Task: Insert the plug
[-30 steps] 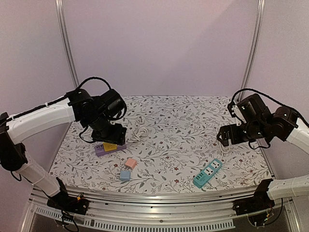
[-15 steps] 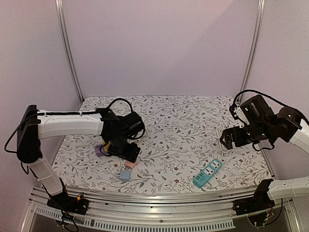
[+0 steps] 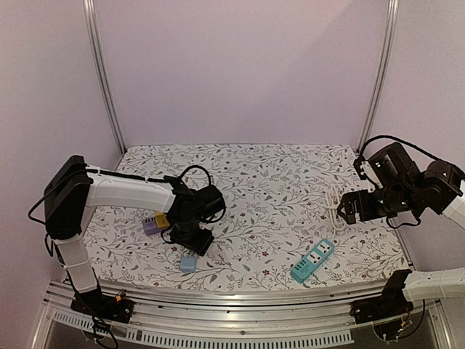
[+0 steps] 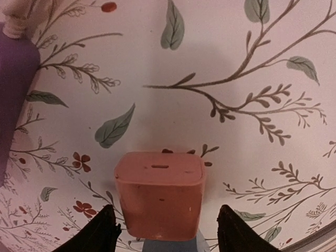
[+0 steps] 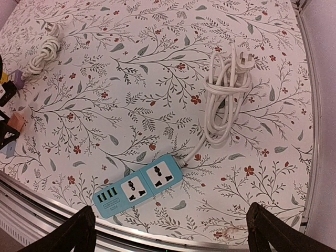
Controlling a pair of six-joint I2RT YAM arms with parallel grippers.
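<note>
Plug [image 4: 159, 194], pink, rests on the floral table [image 3: 276, 182], right of a purple strip [image 3: 151, 224]. The left gripper [image 4: 167, 236] straddles it, fingers spread and clear of it. A blue plug [image 3: 188, 263] lies near. Further right: teal power strip [image 5: 137, 186], coiled white cable [image 5: 226, 100]. The right gripper [image 5: 176, 233] hovers, fingers wide apart. Plain lilac walls [image 3: 240, 73] enclose the table.

From above, the left hand [image 3: 190, 238] hides the pink square plastic adapter [image 4: 159, 193]. The left wrist view's edge cuts off the purple plastic power strip [image 4: 13, 100]; only a sliver of pale blue adapter [image 4: 169, 247] shows.
</note>
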